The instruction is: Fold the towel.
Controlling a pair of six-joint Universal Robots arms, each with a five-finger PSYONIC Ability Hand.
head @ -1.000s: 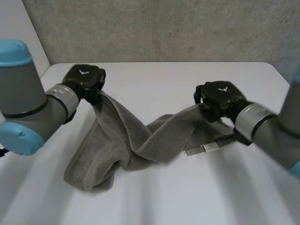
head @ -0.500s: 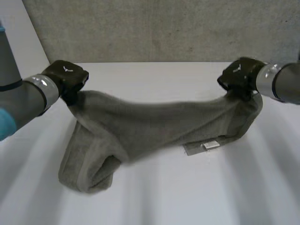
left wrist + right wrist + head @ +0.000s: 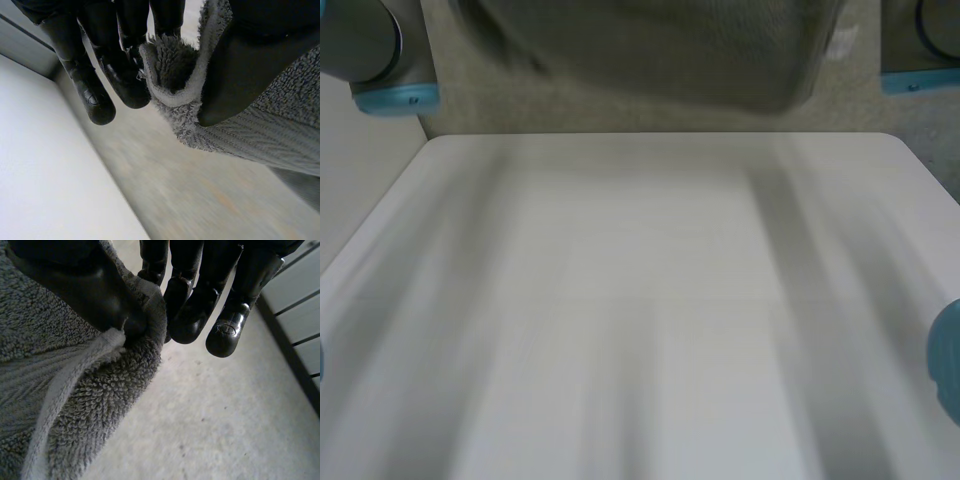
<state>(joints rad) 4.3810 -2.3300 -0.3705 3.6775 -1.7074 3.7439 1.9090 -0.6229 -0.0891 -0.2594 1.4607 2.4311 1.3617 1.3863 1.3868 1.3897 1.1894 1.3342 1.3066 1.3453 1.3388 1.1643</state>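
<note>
up at the top middle of the frame the grey towel [image 3: 660, 50] hangs clear above the white table [image 3: 640, 300]. left hand [image 3: 120, 75] pinches its hemmed edge between thumb and curled fingers; right hand [image 3: 197, 310] nips another stretch of edge likewise, thumb against fingers.

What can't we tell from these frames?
- Head view: the towel runs past the top edge; its upper part and full spread are cut off.
- Left wrist view: the left hand pinches the towel, but its thumb covers the spot; corner or edge, cannot tell.
- Right wrist view: same for the right hand.
</note>
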